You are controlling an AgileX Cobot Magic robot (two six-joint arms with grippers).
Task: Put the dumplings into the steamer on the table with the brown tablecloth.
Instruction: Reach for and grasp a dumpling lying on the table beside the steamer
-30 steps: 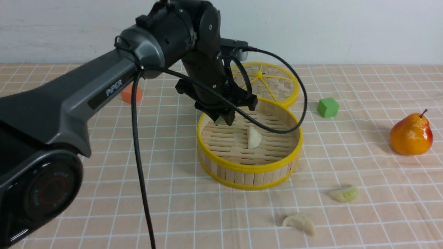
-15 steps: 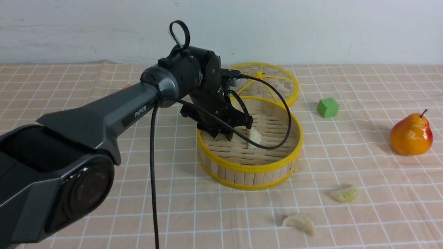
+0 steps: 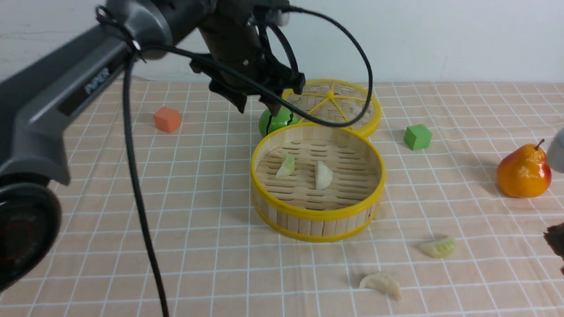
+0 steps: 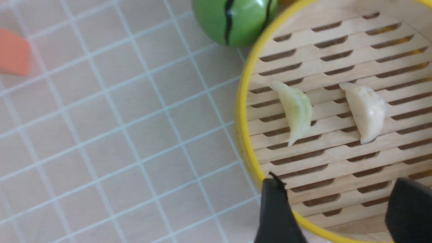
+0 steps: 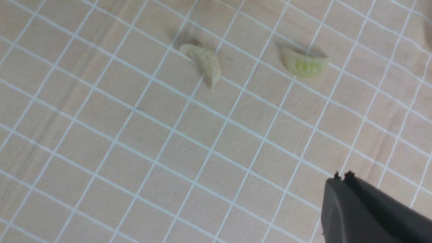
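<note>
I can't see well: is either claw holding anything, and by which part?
Nothing is held. The left gripper is open over the steamer; the right gripper is shut, empty, above the cloth.

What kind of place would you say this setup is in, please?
Probably a robotics lab bench staged as a play kitchen: a brown tablecloth against a bare wall, a bamboo steamer, toy dumplings and a pear.

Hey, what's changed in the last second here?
The left claw opened, dropping the greenish dumpling into the steamer, then rose away from it. The cream dumpling inside, and the yellow-green dumpling and front dumpling on the cloth, stayed put.
</note>
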